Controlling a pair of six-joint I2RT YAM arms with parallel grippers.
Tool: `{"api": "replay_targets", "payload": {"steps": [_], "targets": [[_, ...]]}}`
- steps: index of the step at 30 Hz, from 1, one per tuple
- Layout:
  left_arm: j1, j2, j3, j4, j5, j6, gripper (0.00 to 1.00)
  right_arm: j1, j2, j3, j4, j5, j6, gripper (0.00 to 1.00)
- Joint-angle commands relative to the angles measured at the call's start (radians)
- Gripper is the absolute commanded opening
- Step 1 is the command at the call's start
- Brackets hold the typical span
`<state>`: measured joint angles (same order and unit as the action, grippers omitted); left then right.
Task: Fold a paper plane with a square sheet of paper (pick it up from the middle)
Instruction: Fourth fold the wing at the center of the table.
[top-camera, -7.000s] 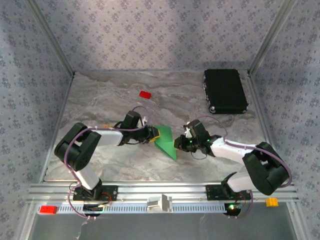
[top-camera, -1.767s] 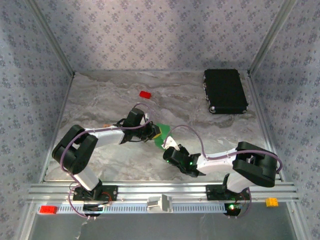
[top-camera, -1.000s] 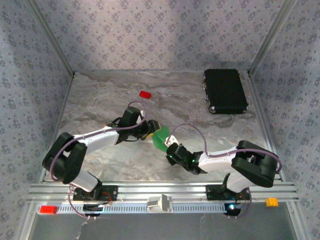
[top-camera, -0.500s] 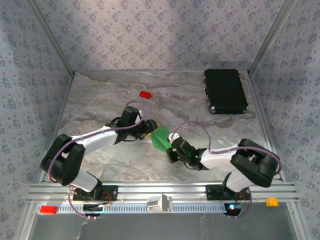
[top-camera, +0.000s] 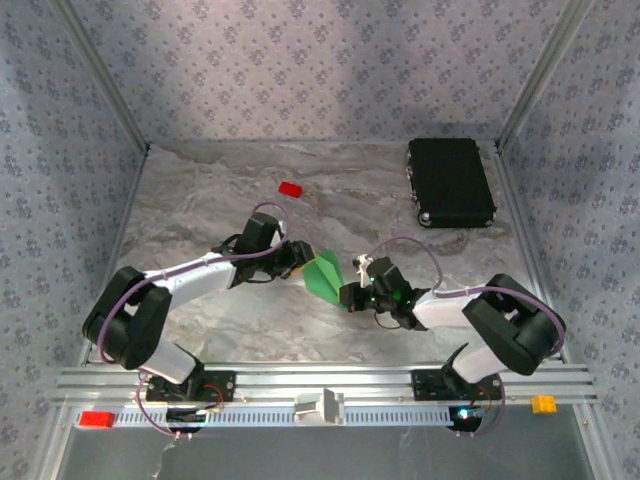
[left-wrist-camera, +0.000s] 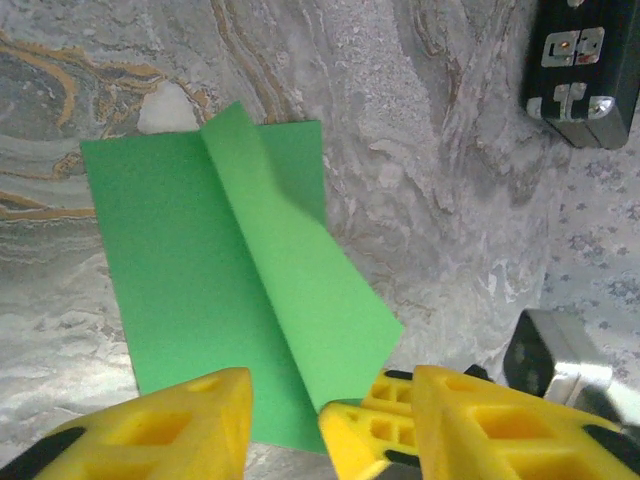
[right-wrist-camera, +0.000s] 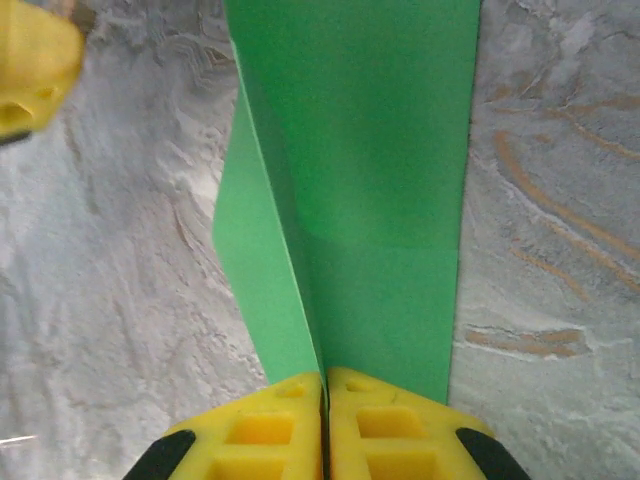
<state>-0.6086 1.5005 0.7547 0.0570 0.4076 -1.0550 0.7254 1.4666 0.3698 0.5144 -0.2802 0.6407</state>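
The square sheet of paper (top-camera: 324, 277) is bright green and lies mid-table, folded along a crease with one flap standing up (left-wrist-camera: 320, 290). My right gripper (top-camera: 350, 295) is at the sheet's near right end. In the right wrist view it (right-wrist-camera: 324, 378) is shut on the crease end of the paper (right-wrist-camera: 380, 150). My left gripper (top-camera: 298, 262) is at the sheet's left end. In the left wrist view it (left-wrist-camera: 300, 405) stands open, with the paper's (left-wrist-camera: 190, 260) near edge between its yellow fingers (left-wrist-camera: 150, 425). One left finger (right-wrist-camera: 30, 70) shows at the upper left of the right wrist view.
A black rectangular case (top-camera: 450, 182) lies at the back right, its corner (left-wrist-camera: 585, 60) in the left wrist view. A small red block (top-camera: 290, 188) sits behind the arms. Patterned walls close the sides, and an aluminium rail (top-camera: 320, 385) runs along the near edge.
My right gripper has turned with the paper's crease. The sheet now lies flatter and more pointed. My left jaws have widened.
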Motion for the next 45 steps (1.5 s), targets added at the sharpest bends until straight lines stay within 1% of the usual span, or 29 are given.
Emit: {"api": "replay_targets", "payload": {"steps": [1,6,12,21,25,35,45], "targets": [[-0.003,0.026,-0.003,0.032,0.032,0.011,0.4,-0.034,0.0,-0.003,0.046,-0.156,0.088,0.11],[-0.016,0.062,0.004,0.062,0.052,0.006,0.33,-0.068,0.049,0.014,0.069,-0.228,0.129,0.11],[-0.028,0.089,0.01,0.086,0.067,0.003,0.29,-0.089,0.133,0.015,0.188,-0.3,0.207,0.11],[-0.031,0.107,0.006,0.125,0.086,0.007,0.24,-0.119,0.234,0.007,0.3,-0.367,0.295,0.11],[-0.036,0.127,0.011,0.147,0.099,0.01,0.2,-0.132,0.253,0.004,0.32,-0.385,0.318,0.1],[-0.058,0.203,0.043,0.213,0.119,0.018,0.19,-0.171,0.295,0.008,0.347,-0.447,0.371,0.1],[-0.059,0.275,0.067,0.234,0.104,0.023,0.17,-0.196,0.313,0.025,0.283,-0.465,0.376,0.09]]}}
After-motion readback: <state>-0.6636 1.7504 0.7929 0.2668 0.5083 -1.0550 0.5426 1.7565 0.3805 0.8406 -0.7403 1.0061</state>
